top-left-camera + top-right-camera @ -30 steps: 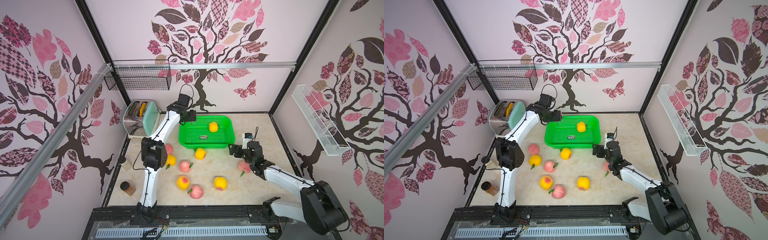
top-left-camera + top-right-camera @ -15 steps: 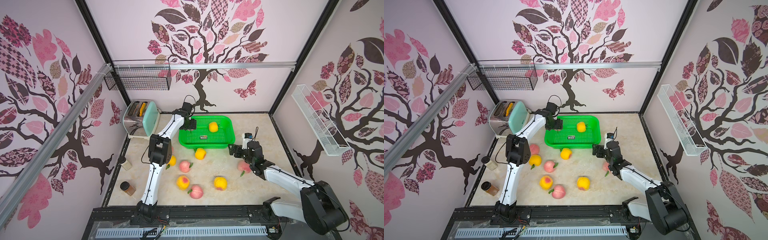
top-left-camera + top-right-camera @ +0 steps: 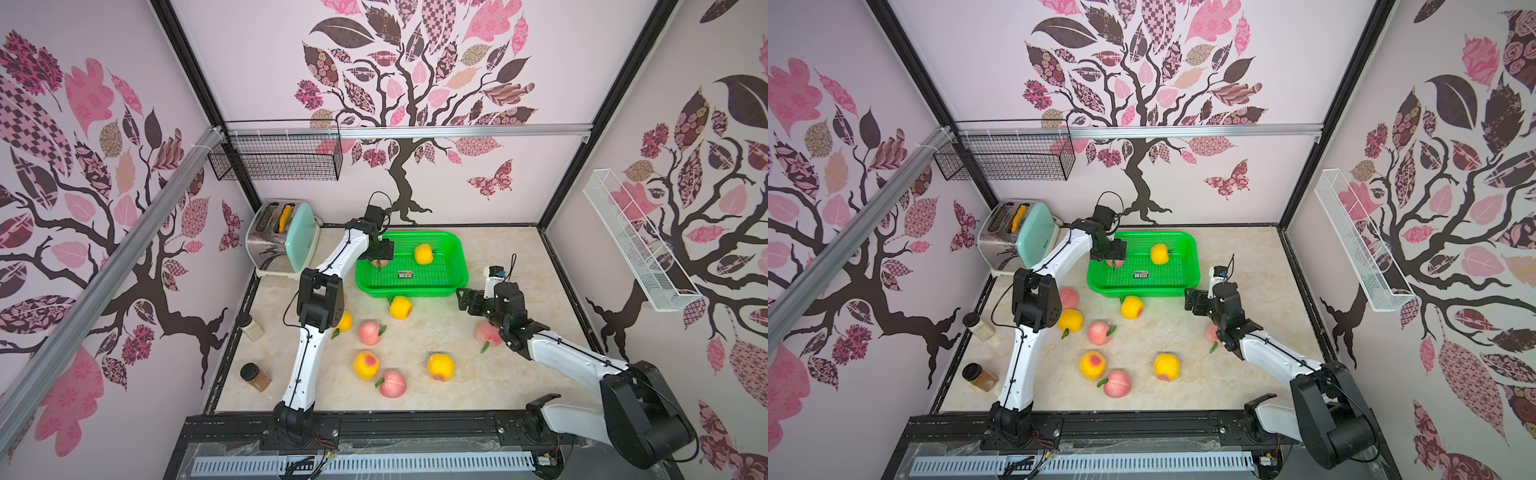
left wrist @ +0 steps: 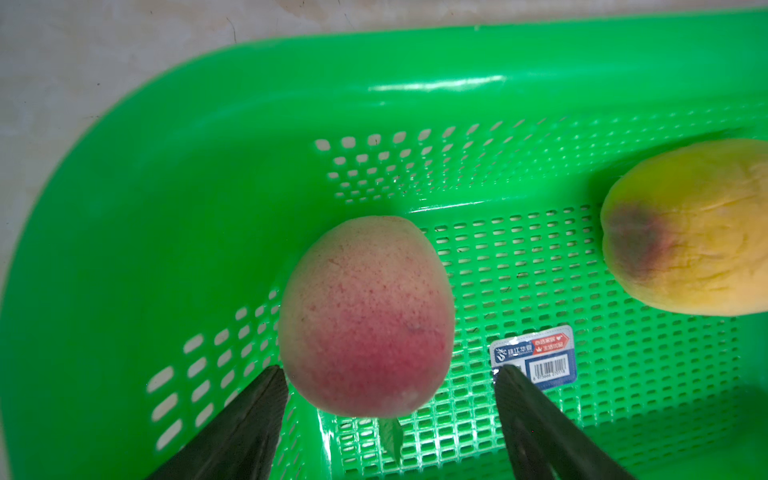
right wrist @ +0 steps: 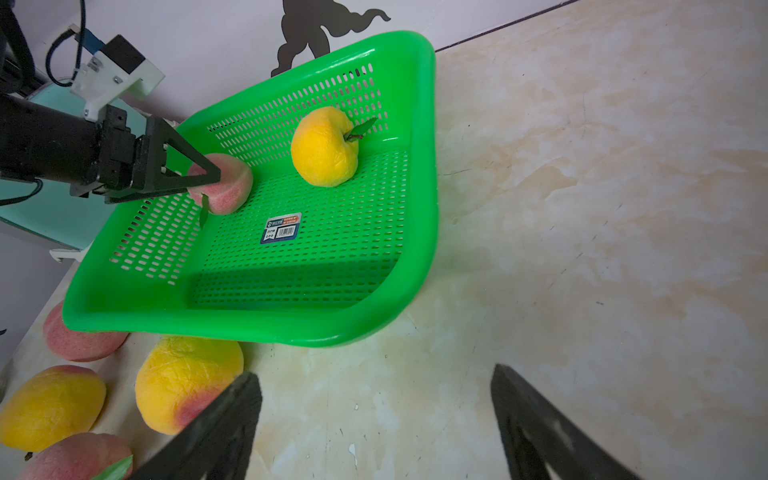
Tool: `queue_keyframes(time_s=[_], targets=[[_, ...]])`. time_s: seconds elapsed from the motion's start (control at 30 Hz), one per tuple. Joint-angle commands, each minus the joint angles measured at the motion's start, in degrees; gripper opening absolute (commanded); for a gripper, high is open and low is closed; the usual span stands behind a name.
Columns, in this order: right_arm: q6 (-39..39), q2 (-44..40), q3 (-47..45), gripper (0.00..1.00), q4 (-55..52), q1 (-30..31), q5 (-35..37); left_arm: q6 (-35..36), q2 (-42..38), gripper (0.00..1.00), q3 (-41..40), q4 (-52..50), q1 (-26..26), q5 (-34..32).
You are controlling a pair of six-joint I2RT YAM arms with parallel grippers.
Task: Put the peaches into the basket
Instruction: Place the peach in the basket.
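Jaws of left gripper (image 4: 388, 370) stand apart flanking pink peach (image 4: 365, 316) inside basket (image 4: 124, 187), apparently letting it settle clear of yellow peach (image 4: 690, 232); right gripper (image 5: 374, 372) hovers outside, spread and empty.

Basket (image 3: 411, 292) floor free along robot-side wall; yellow peach (image 3: 424, 254), pink peach (image 3: 379, 263), left gripper (image 4: 390, 376) crowd back.

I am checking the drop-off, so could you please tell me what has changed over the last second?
The left gripper moved straight down in the far left corner of the basket, and its jaws opened, freeing the pink peach between them. The right gripper, the yellow peach in the basket and the eight peaches on the table stayed put.
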Motion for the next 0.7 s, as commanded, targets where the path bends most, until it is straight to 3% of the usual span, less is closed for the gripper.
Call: queue_keyframes(time_s=[0.0, 0.67], targets=[[0.4, 0.4, 1.8, 0.89, 0.5, 0.2, -0.1, 0.6, 0.9, 0.83, 0.6, -0.4, 0.1, 0.7], [0.0, 1.5, 2.2, 0.89, 0.0, 0.2, 0.3, -0.8, -1.6, 0.81, 1.5, -0.2, 0.0, 4.2]])
